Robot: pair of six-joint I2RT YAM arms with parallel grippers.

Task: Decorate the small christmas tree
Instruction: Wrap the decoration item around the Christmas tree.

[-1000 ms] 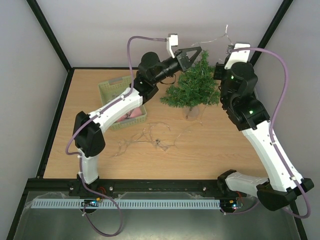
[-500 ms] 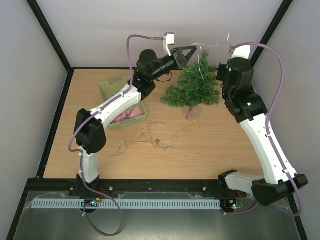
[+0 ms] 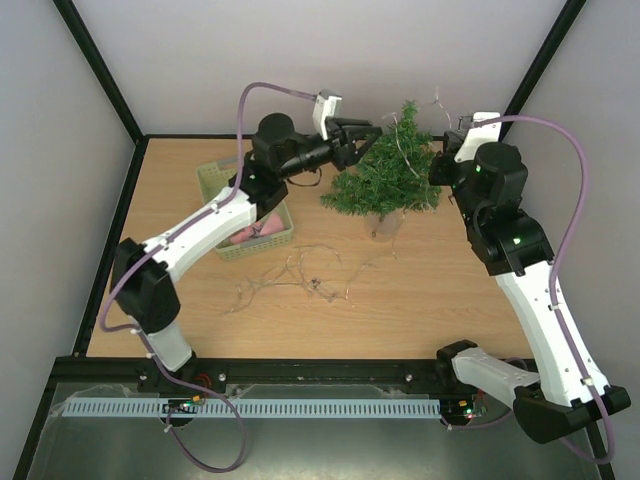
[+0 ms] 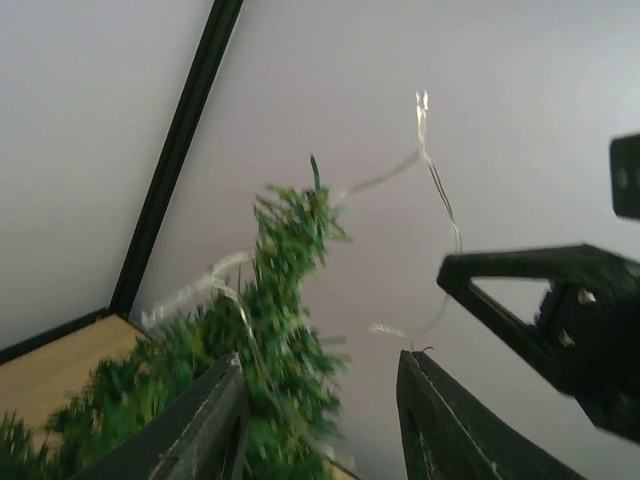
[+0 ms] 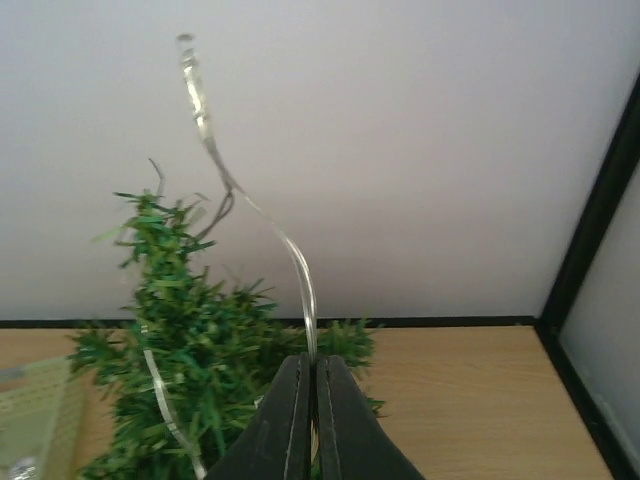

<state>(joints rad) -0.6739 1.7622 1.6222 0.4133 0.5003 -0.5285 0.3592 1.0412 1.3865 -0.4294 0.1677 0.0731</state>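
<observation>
obstacles: small christmas tree mid-back; basket left; wire (thin) tangled in front | free: near-right table

Place: we read this as a robotics lab test cell.
Enclosure: behind the left gripper and the right gripper we see plain pale walls set in a black frame.
Table: below both grippers lies a wooden table, boxed in by that frame.
Mounting: well back from the grippers, we see the arm bases bolted to a black rail.
Wiring: purple cables loop along the arms to just behind each gripper; beyond the rail runs a white slotted cable duct.
Camera: a white camera sits just behind the left gripper.
</observation>
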